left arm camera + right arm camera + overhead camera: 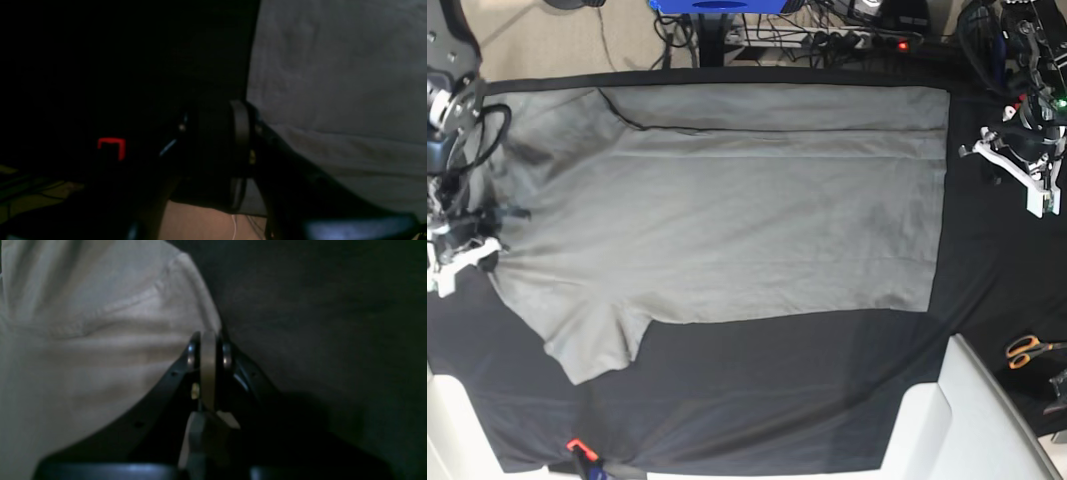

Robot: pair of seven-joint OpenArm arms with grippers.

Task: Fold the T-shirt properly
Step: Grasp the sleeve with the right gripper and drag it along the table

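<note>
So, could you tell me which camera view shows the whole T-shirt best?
The base view: the T-shirt lies spread out with most of its outline visible. The right wrist view shows only fabric at the right gripper; the left wrist view shows only part of the shirt.

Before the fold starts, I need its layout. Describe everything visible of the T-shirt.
The T-shirt is plain light grey soft cloth, spread nearly flat on the black cloth, with faint creases. Its hem lies toward the base view's right, and one short sleeve points to the lower left. The right gripper has its jaws shut at the shirt's edge.
</note>
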